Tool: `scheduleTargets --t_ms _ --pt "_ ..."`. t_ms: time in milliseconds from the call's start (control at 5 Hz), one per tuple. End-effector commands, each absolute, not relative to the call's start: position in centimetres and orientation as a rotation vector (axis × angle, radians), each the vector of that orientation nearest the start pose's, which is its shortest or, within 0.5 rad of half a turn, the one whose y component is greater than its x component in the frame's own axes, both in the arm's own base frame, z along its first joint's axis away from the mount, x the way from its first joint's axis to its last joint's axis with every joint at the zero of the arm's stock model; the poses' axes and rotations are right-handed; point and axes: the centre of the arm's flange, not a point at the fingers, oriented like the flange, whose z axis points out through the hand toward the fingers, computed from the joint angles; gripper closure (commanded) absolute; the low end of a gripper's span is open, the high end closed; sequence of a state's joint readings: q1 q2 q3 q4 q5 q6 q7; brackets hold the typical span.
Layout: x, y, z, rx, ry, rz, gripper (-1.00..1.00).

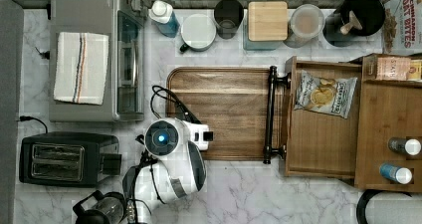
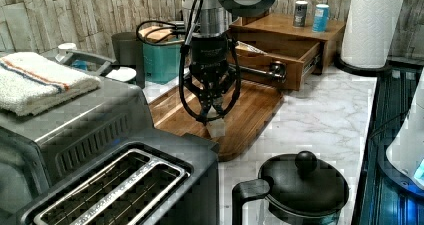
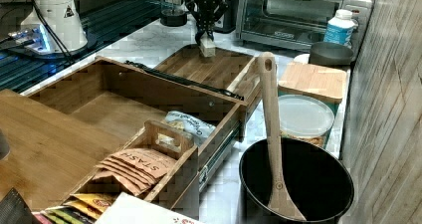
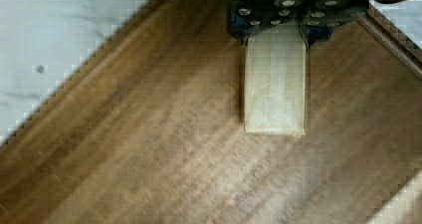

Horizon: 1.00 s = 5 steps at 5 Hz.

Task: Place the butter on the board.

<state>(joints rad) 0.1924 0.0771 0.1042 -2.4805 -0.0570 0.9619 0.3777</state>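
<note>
The butter (image 4: 274,84) is a pale wrapped stick, and my gripper (image 4: 274,29) is shut on its upper end. It hangs upright over the board (image 4: 149,134), a dark-brown slab with a grooved edge. In the left view the butter (image 2: 217,128) sits just below my gripper (image 2: 212,116), above the board (image 2: 252,110) near its front corner. The right view puts the butter (image 3: 207,48) at the board's (image 3: 209,68) far end, under the gripper (image 3: 205,35); whether it touches the wood I cannot tell. From the top view the arm covers the lower left corner of the board (image 1: 226,102).
A black bar handle (image 1: 270,114) closes the board's right end in the top view, against an open wooden drawer (image 1: 323,134) with a snack bag. A toaster (image 1: 69,157) and toaster oven (image 1: 94,50) stand left. A black pot (image 2: 300,185) sits near the front.
</note>
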Motion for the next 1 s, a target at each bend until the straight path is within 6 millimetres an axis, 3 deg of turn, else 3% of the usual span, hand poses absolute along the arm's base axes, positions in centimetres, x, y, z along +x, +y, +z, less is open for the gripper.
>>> scheduleTargets --t_ms 200,400,600,1000 --pt "48.9 13.7 26.3 -2.817 1.376 -0.079 1.00" --pt "49.1 13.4 26.1 -2.820 1.382 -0.069 1.00" --pt "49.4 13.2 26.2 -2.827 1.408 -0.031 -1.00" --pt "49.1 12.7 27.2 -2.803 1.412 -0.043 -1.00"
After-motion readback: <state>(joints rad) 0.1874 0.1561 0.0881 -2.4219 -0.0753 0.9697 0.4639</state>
